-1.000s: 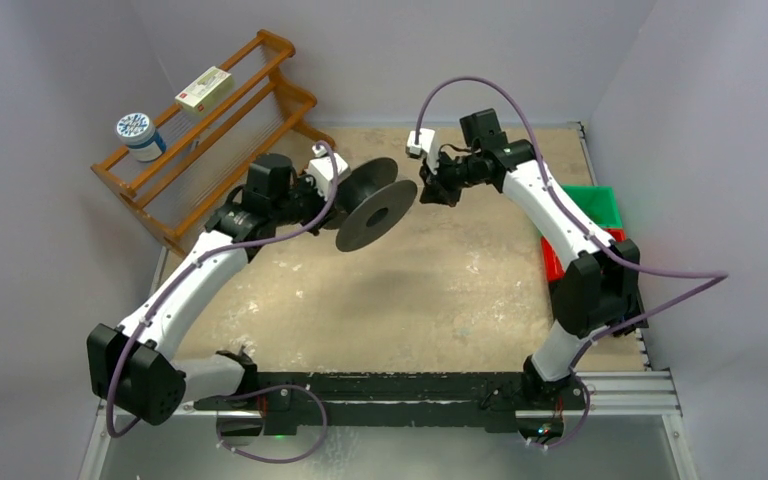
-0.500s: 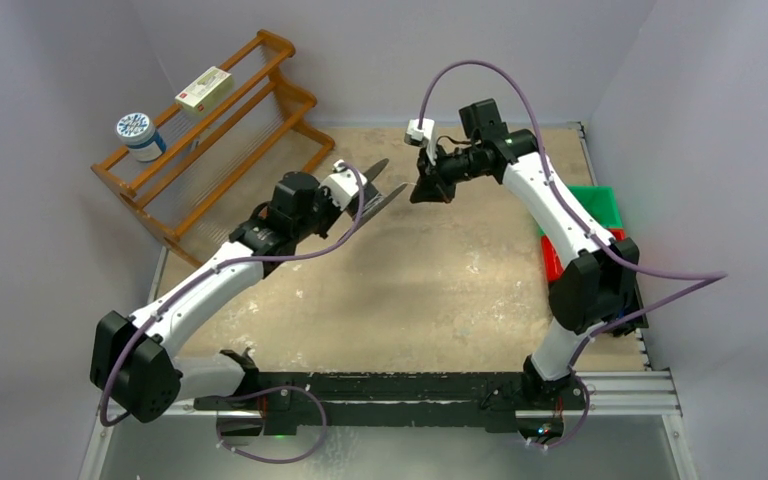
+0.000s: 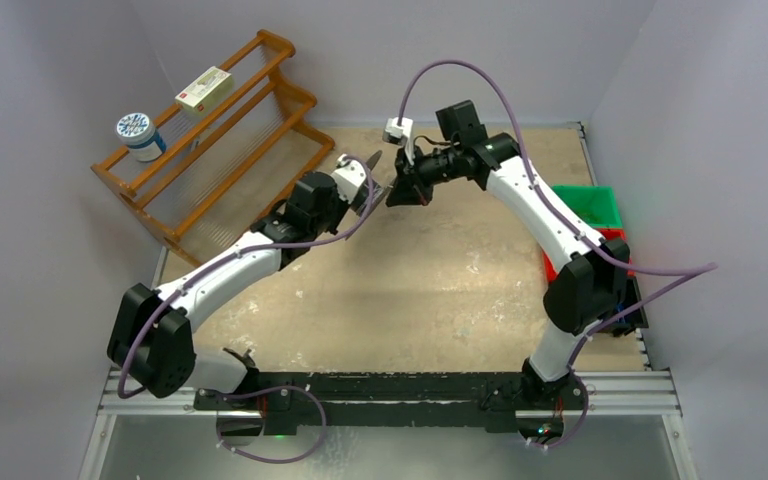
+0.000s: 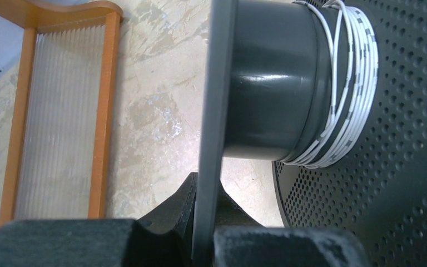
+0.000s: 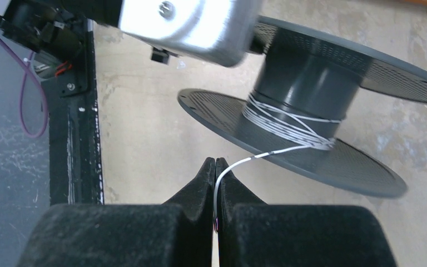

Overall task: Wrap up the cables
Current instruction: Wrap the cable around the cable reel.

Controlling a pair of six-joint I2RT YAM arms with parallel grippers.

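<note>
A dark grey spool [image 3: 377,176] hangs in the air at mid-back, edge-on to the top view. My left gripper [image 4: 208,184] is shut on its thin perforated flange [image 4: 214,111]. The cable [image 4: 351,83], thin, white with dark marks, is wound in several turns round the hub [image 4: 272,83] next to the other flange [image 4: 400,167]. My right gripper [image 5: 216,162] is shut on the cable's free stretch [image 5: 244,160], which curves up to the windings [image 5: 289,129] on the spool [image 5: 311,78]. In the top view, the right gripper [image 3: 400,192] sits just right of the spool, close to the left gripper [image 3: 365,190].
A wooden rack [image 3: 210,130] stands at the back left with a box [image 3: 205,88] and a round tub [image 3: 140,135] on it; its slats show in the left wrist view [image 4: 103,111]. Green [image 3: 590,205] and red [image 3: 552,262] bins sit at the right edge.
The left arm has carried the spool toward the back and turned it from face-on to edge-on. The right gripper has followed to the left, holding the cable.
</note>
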